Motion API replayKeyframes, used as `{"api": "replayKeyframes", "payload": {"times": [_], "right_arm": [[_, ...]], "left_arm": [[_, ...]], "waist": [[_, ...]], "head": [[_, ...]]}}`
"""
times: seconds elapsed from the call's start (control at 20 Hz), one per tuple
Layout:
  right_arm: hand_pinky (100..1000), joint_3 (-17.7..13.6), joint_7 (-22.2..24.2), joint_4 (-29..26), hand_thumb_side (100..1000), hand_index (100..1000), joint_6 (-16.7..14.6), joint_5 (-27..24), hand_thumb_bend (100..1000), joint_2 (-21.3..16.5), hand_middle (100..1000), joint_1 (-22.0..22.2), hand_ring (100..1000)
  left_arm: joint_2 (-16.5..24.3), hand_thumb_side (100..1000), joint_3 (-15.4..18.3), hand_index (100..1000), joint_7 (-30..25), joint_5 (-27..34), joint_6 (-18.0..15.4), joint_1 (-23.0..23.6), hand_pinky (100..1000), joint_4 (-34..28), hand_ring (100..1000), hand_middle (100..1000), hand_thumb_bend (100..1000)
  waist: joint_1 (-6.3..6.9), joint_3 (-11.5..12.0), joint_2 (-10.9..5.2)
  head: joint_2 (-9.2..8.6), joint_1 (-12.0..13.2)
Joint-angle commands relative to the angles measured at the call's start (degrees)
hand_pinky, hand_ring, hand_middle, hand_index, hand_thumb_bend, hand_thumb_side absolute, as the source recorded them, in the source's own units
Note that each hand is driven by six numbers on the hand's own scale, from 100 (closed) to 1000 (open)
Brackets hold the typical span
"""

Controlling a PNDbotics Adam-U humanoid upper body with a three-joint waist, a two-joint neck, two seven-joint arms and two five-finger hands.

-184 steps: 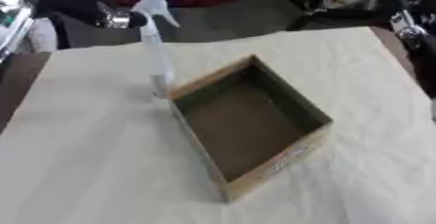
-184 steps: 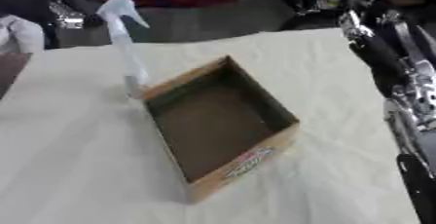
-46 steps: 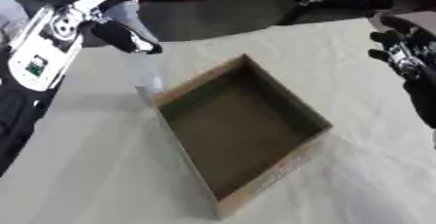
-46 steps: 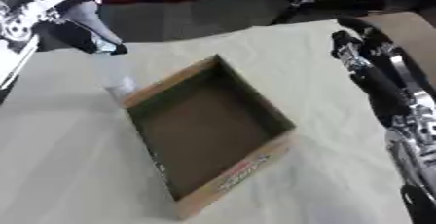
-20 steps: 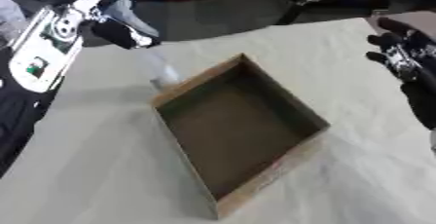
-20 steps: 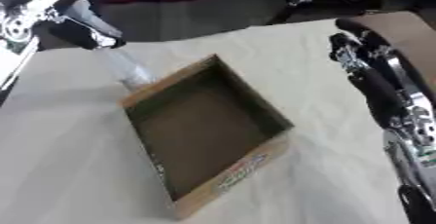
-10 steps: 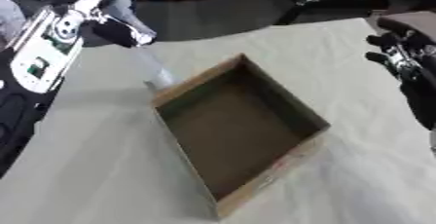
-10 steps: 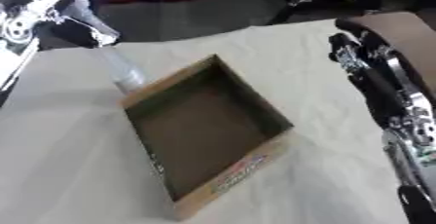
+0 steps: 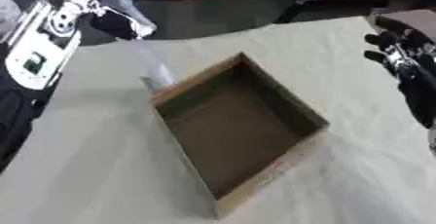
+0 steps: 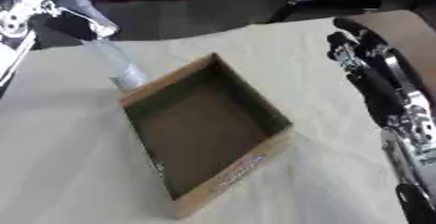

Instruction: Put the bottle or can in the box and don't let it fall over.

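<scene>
Cream-clothed table (image 9: 102,169), grey floor (image 9: 221,11)

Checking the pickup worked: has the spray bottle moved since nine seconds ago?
Yes. The spray bottle, upright then at the box's far corner, now leans away from it, top held in the left hand.

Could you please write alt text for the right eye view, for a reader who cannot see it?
The left robot hand grips the top of a clear spray bottle, which tilts beside the far left corner of an open, empty cardboard box on a cloth-covered table. The right robot hand hangs apart at the right edge, holding nothing.
</scene>
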Motion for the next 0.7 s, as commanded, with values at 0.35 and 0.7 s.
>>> {"api": "replayKeyframes", "payload": {"times": [0.35,0.7], "right_arm": [[900,-0.69,-0.22,-0.26,550,897,-0.27,-0.78,100,-1.01,1000,-0.49,938],[900,-0.71,-0.35,-0.20,546,897,-0.36,-0.87,100,-1.16,1000,-0.58,938]], "left_arm": [[2.94,100,2.15,156,0.55,0.99,0.73,-2.71,112,-7.66,237,128,524],[2.17,100,1.49,159,-2.19,2.37,1.11,-4.10,115,-14.41,238,127,527]], "waist": [[-0.61,0.38,-2.90],[-0.79,0.67,-3.94]], "head": [[1.50,-0.75],[3.80,-2.31]]}}
